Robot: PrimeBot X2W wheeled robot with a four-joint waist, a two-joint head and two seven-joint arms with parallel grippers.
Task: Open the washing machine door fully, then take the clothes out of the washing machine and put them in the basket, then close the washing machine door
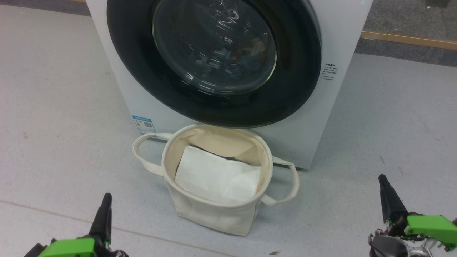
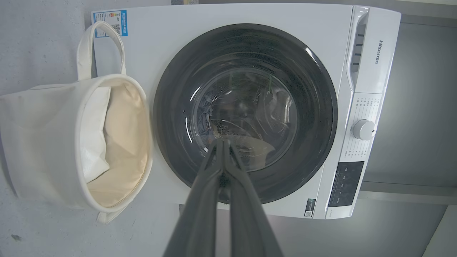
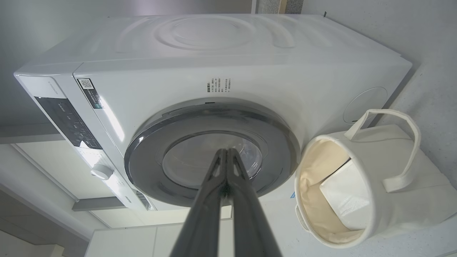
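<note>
Our left gripper (image 2: 223,144) has its two long dark fingers pressed together, the tips meeting on nothing. Our right gripper (image 3: 226,153) is the same, pinched closed and empty. Both hang apart from everything. Ahead of the fingertips, between the two grippers, the small round cream canvas basket (image 1: 214,217) stands on the grey floor (image 1: 53,107), with a flat white folded sheet (image 1: 217,175) lying inside it. Just beyond the basket rises the white front-loading washing machine (image 3: 250,64), its large round black-rimmed glass door (image 2: 246,107) sitting flush against the front. Behind the glass we make out dim blue and cream clothes (image 1: 244,60).
</note>
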